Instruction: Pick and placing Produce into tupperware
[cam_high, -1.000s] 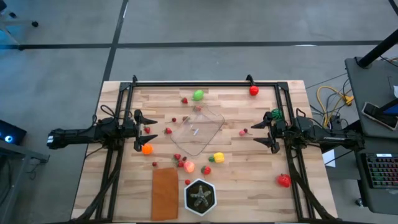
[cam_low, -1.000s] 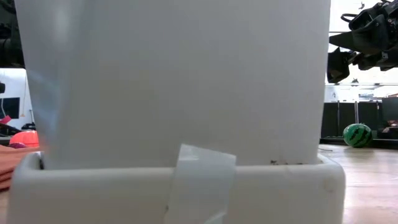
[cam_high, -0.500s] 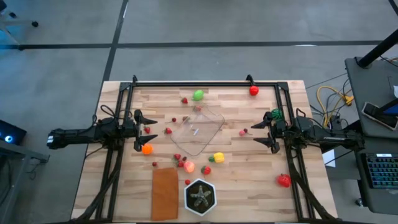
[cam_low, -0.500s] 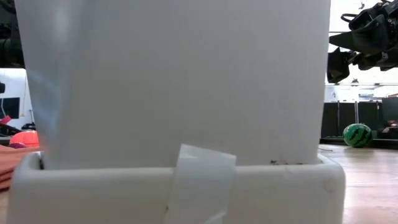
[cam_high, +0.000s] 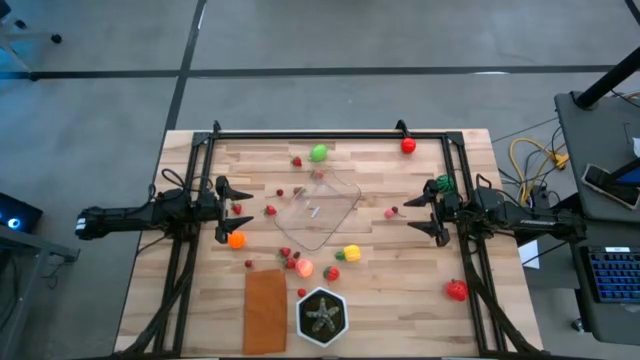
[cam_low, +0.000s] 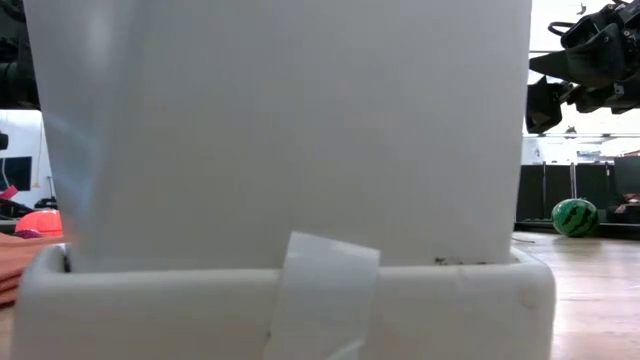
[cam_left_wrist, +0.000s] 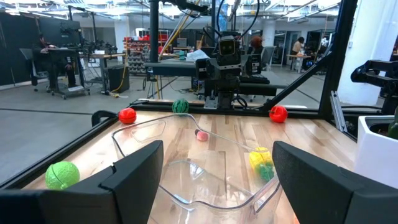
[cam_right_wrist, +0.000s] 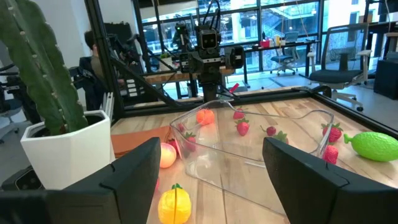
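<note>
Both grippers hang with jaws spread and nothing between them. The left gripper (cam_high: 222, 211) sits at the table's left edge, the right gripper (cam_high: 425, 213) at its right edge — each pointing inward across the wooden table (cam_high: 400, 300) at the other.

Outward from the left jaws, the nearest produce is the small orange fruit (cam_high: 236, 240), just beside the fingertips and a little toward the near edge; a red piece (cam_high: 270, 210) lies straight ahead, between that gripper and the tupperware (cam_high: 320, 210). Outward from the right jaws, two small reddish pieces (cam_high: 392, 212) lie straight ahead, apart from the container.

The clear tupperware rests mid-table between the arms, empty as far as I can tell, its long axis running diagonally. The first pick, I judge, favours the left arm — the orange fruit lies closest to any jaw, and the container is near.
</note>
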